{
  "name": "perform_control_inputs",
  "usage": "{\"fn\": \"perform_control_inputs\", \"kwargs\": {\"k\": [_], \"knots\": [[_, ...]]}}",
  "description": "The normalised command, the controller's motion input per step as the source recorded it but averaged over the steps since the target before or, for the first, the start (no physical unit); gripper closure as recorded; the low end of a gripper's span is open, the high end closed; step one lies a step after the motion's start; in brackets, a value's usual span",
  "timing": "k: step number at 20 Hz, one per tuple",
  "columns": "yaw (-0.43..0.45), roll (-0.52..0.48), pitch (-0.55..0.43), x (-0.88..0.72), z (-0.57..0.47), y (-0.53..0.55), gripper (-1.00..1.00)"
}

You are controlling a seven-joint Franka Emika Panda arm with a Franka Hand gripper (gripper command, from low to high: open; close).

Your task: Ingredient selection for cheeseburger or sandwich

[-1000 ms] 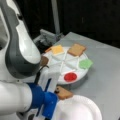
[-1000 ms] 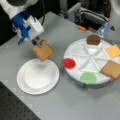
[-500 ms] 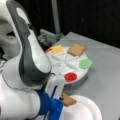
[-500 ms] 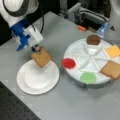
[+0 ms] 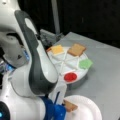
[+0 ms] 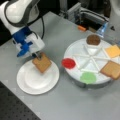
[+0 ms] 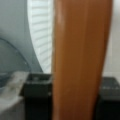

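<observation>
The gripper (image 6: 37, 55) pinches one brown square toast slice (image 6: 42, 62) by its upper edge and holds it tilted over the round white paper plate (image 6: 27, 83), low, perhaps touching at the slice's lower corner; the wrist view shows the slice (image 7: 80, 60) edge-on between the dark fingers (image 7: 37, 95). In a front view the plate lies at nine o'clock of the white round sectioned tray (image 6: 82, 58) on the grey worktop (image 6: 75, 105).

Doing this step well likely means laying the toast flat near the plate's middle before letting go, so that it does not tip or slide toward the rim.

By count: two toast slices, one held and one (image 6: 112, 70) on the tray at four o'clock; one dark-brown round patty (image 6: 93, 39) at twelve; one yellow-orange cheese square (image 6: 113, 51) at two; one green lettuce piece (image 6: 88, 77) at six; one red disc (image 6: 68, 63) at nine. Nothing else lies on the plate.
</observation>
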Motion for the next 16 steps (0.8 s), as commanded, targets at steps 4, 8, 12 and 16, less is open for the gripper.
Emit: {"fn": "perform_control_inputs", "kwargs": {"k": [4,8,12,16], "knots": [[0.306,0.079,0.026,0.43,-0.12,-0.2,1.0],[0.276,0.113,-0.032,0.4,-0.1,-0.15,1.0],[0.237,0.135,-0.053,0.38,-0.05,-0.15,1.0],[0.209,0.157,-0.055,0.4,-0.04,-0.2,1.0]]}}
